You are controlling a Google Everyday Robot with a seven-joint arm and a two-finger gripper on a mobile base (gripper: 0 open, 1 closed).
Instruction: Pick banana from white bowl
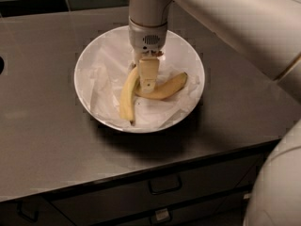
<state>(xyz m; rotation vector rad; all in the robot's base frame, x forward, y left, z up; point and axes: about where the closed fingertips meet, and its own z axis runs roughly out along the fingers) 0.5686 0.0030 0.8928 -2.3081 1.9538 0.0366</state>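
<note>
The white bowl (89, 65), wide, shallow and lined with crumpled white paper, sits on the dark counter in the middle of the camera view. Two bananas lie in it. The banana (126, 100), long, slim and pale yellow, lies left of centre, pointing toward the front rim. A shorter, deeper-yellow curved banana (168, 87) lies to its right. My gripper (148, 81) reaches straight down into the bowl from above. It stands between the upper part of the left banana and the left end of the right one, and hides that spot.
The grey counter (42, 140) extends around the bowl, with its front edge just below it. Dark drawers with handles (164, 185) sit under the counter. My white arm (225, 22) crosses the upper right, and the robot body (277, 187) fills the lower right corner.
</note>
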